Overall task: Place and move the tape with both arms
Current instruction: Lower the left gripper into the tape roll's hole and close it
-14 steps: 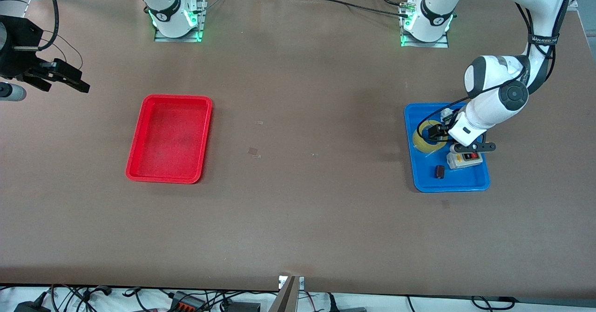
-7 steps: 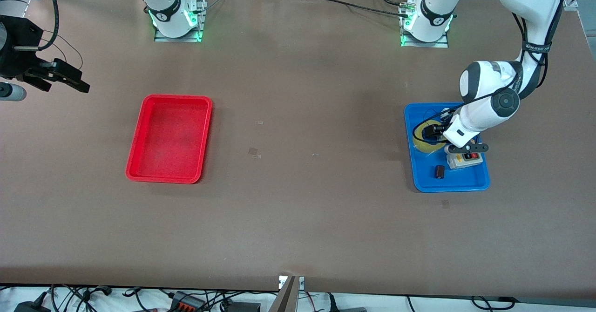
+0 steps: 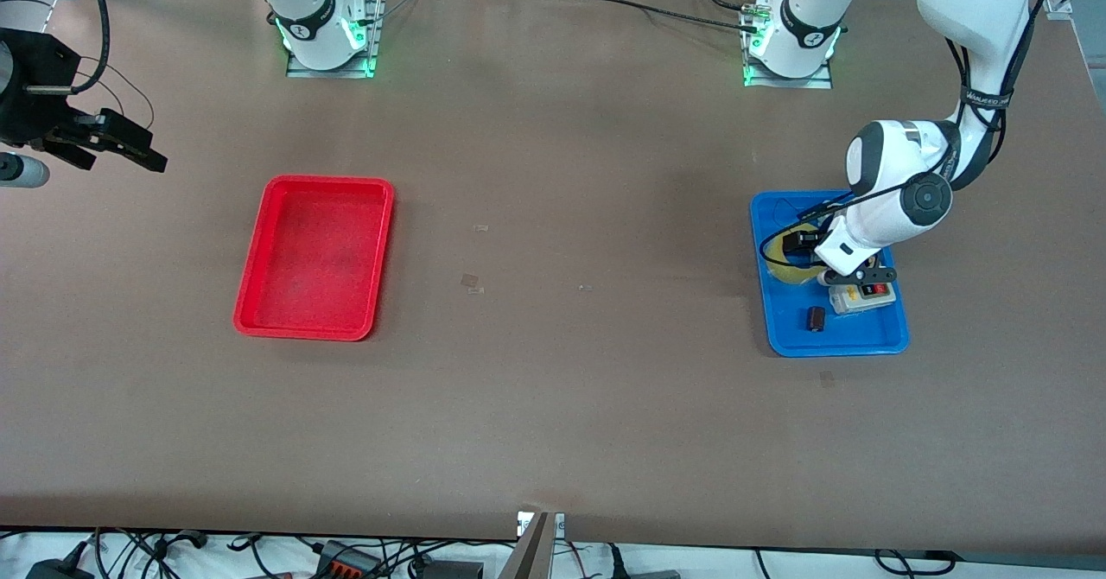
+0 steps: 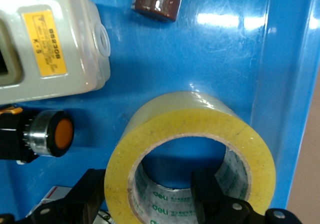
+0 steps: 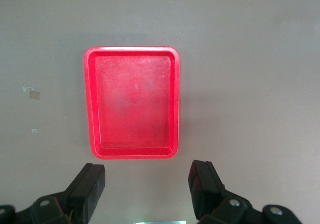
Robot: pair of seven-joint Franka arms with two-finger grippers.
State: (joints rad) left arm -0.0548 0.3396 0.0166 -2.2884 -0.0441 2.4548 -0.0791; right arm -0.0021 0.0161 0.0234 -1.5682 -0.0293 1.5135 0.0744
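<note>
The tape (image 4: pixel 192 156) lies flat in the blue tray (image 3: pixel 864 337), at the edge toward the red tray (image 3: pixel 314 255), with the white-grey switch box (image 4: pixel 47 38) and a small brown cylinder (image 4: pixel 157 1) close by in the same tray. The left gripper (image 4: pixel 150 196) is right down on it, jaws apart and straddling the roll's wall: one finger inside the hollow core, the other outside, not clamped yet. To do this well, I'd say sink a touch lower so the pads meet the full wall, then close squarely; a shallow pinch could tip the ring. Lift straight up, clear of the tray's rim and the switch box. The right gripper (image 5: pixel 147 191) waits high above the table near the red tray, jaws wide apart, nothing held.
</note>
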